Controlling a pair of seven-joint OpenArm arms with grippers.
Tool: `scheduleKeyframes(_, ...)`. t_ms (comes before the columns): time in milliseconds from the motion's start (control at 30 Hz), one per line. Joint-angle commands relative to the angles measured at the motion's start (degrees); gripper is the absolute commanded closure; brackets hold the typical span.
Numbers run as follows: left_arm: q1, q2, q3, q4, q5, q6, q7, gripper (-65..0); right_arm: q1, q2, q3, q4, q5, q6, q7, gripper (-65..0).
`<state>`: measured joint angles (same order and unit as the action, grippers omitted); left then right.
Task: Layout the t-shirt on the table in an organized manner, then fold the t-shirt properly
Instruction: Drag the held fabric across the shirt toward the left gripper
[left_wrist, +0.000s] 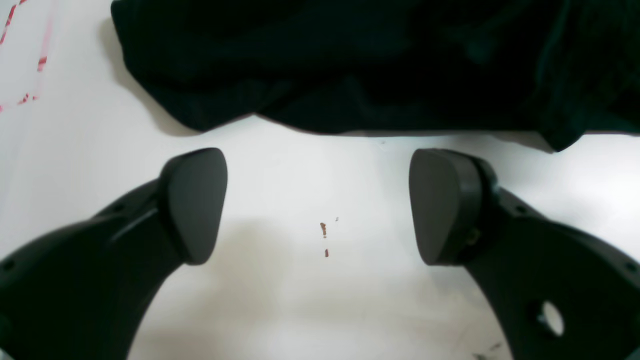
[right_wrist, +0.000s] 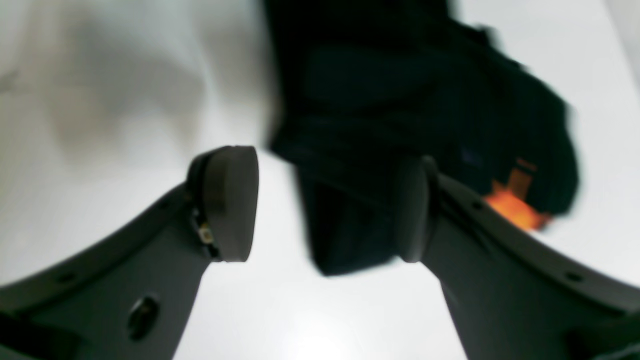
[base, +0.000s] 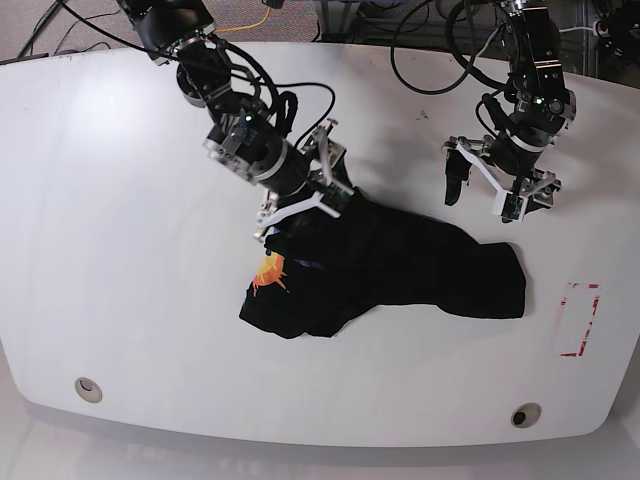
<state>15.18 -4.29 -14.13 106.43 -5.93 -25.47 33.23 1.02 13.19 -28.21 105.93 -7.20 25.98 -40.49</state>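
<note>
Left end effector (left_wrist: 318, 205) hovers agape beside t-shirt (left_wrist: 350, 60).

Left hand (left_wrist: 318, 205): jaws wide open, nothing between the pads, both pads (left_wrist: 192, 202) clear of everything. Arm comes in from the far edge, wrist bent so the hand points down and forward, hovering.

Right hand (right_wrist: 320, 210): jaws parted roughly midway, not pinched. Black cloth lies on the table below the gap; both pads are clear of it. Wrist view is motion-blurred. Arm reaches diagonally in from the far corner, forearm angled down, wrist raised, fingertips hovering above the cloth. Cables loop off both forearms.
</note>
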Motion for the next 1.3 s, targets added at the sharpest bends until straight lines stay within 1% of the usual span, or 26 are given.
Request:
scheduleKeyframes(0, -0.7, -0.3, -0.6, 1.0, -0.8, 0.2, -1.4, -54.7, 0.9, 0.5, 5.4, 1.3, 0.2, -0.5, 1.3, -39.1)
scheduleKeyframes(133, -0.6, -0.2, -0.8, 0.9, -0.8, 0.1, -1.4, -54.6, 1.0, -1.5, 12.1, 1.6, 0.3, -0.8, 1.1, -40.3)
scheduleKeyframes(200, -0.7, -0.2, -1.1, 0.8, -0.8, 0.1, -1.2, -54.6, 1.0, -2.8, 14.2, 1.8, 0.3, -0.9, 0.9, -40.4)
scheduleKeyframes(333, -0.8, -0.3, -2.2, 1.0, -1.0, -0.2, -1.0, -54.0, 1.3, -5.7, 16.4, 2.6, 0.1, -0.7, 1.1, -40.3)
scheduleKeyframes(400, -1.0, -0.3, -2.9, 0.8, -1.0, -0.2, -1.1, -53.4, 1.3, -7.1, 16.0, 2.6, 0.0, -0.7, 1.1, -40.0)
scheduleKeyframes(467, -1.1, -0.2, -3.5, 0.6, -1.0, -0.5, -1.2, -50.5, 1.2, -8.2, 15.3, 2.5, 0.0, -0.6, 1.2, -39.5)
scheduleKeyframes(600, -1.1, -0.3, -4.0, 0.1, -1.3, -0.6, -2.3, -40.7, 1.0, -9.6, 14.9, 2.4, 0.0, -0.7, 1.8, -37.2)
scheduleKeyframes(667, -1.1, -0.3, -3.8, 0.0, -1.3, -0.6, -2.6, -37.4, 0.8, -9.9, 14.8, 2.3, -0.1, -0.7, 2.5, -34.4)
scheduleKeyframes(733, -0.9, -0.2, -2.4, -0.1, -1.4, -0.4, -2.1, -34.8, 0.6, -10.1, 14.8, 1.8, -0.3, -0.7, 4.2, -30.2)
scheduleKeyframes(800, -0.7, -0.2, -2.0, -0.1, -1.6, -0.5, -2.2, -35.1, 0.5, -10.2, 14.8, 1.4, -0.3, -0.7, 5.1, -23.8)
scheduleKeyframes(933, -0.3, -0.1, -1.6, 0.3, -1.7, -1.3, -2.8, -39.7, 0.4, -10.6, 14.7, 0.5, -0.2, -0.7, 6.3, -8.4)
scheduleKeyframes(1000, -0.2, -0.1, -1.4, 0.5, -1.7, -1.5, -1.9, -48.3, 0.3, -11.2, 14.7, 0.2, 0.4, -0.7, 6.3, -2.6)
scheduleKeyframes(1067, -0.1, -0.1, -1.4, 0.7, -1.5, -1.3, -1.3, -51.1, 0.5, -11.8, 14.5, -0.1, 1.0, -0.7, 5.8, -1.6)
scheduleKeyframes(1133, -0.6, -0.2, -0.8, 0.4, -1.0, -0.7, -0.6, -54.5, 0.8, -12.7, 14.2, -0.3, 1.5, -0.4, 4.7, -2.5)
scheduleKeyframes(1267, -0.3, -0.2, -1.1, 0.4, -0.9, -0.3, -0.1, -55.6, 1.1, -14.3, 12.8, -0.6, 2.3, -0.1, 4.0, -12.5)
